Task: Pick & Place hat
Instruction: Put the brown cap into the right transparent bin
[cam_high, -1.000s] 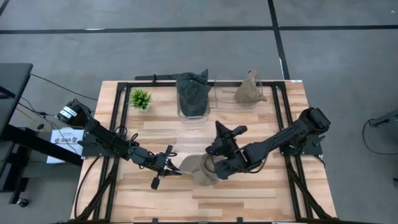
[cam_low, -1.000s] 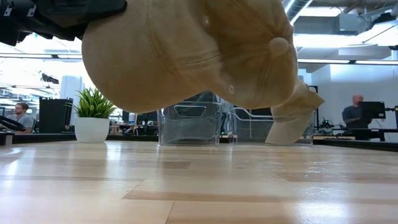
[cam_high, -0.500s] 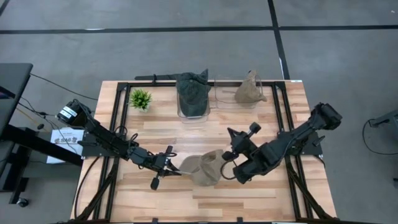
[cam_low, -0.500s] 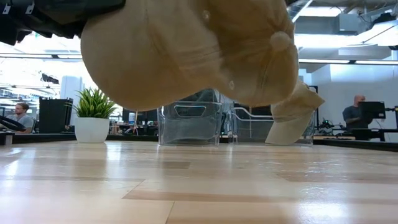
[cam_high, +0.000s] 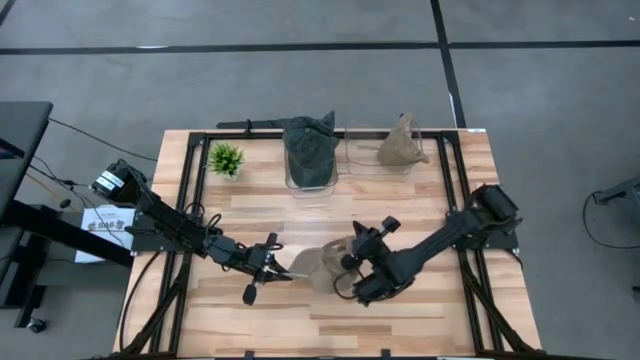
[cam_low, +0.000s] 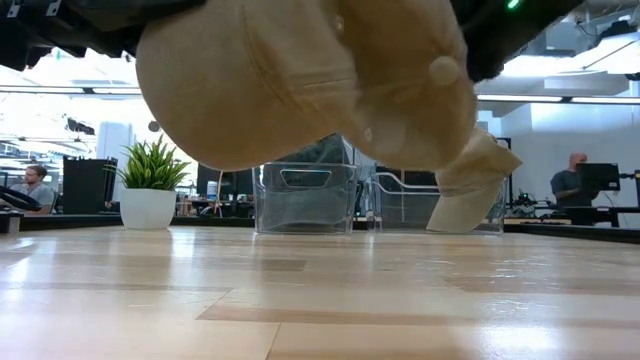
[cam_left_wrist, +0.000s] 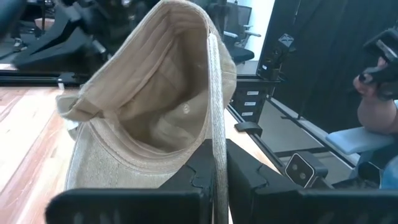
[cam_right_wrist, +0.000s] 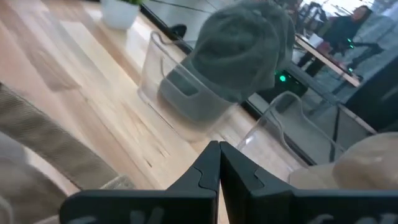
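A tan cap (cam_high: 318, 262) hangs in the air over the near middle of the table; in the low view the tan cap (cam_low: 300, 80) is clear of the wood. My left gripper (cam_high: 278, 264) is shut on it from the table's left side. My right gripper (cam_high: 345, 272) sits close against the cap's right side, fingers shut (cam_right_wrist: 219, 149) with nothing between them; tan cloth (cam_right_wrist: 37, 162) shows beside them. The left wrist view looks into the cap's hollow inside (cam_left_wrist: 155, 106). My left gripper pinches the cap's brim edge (cam_left_wrist: 214, 118) between its two fingers, coming level from the table's left. The brim runs edge-on between the fingers. The cap is lifted clear, its crown hanging on the far side of the fingers. My right gripper: whether it touches the cap, I cannot tell.
Two clear bins stand at the far edge: one (cam_high: 310, 165) holds a dark grey cap (cam_right_wrist: 242, 50), the other (cam_high: 385, 150) a tan cap (cam_high: 400, 145). A small potted plant (cam_high: 227, 158) stands to their left. Bare wood lies near and left.
My right gripper drew back from the cap toward the table's right, then came back in against the cap's right side, a little nearer the near edge. The cap stayed lifted in my left gripper and only swayed slightly.
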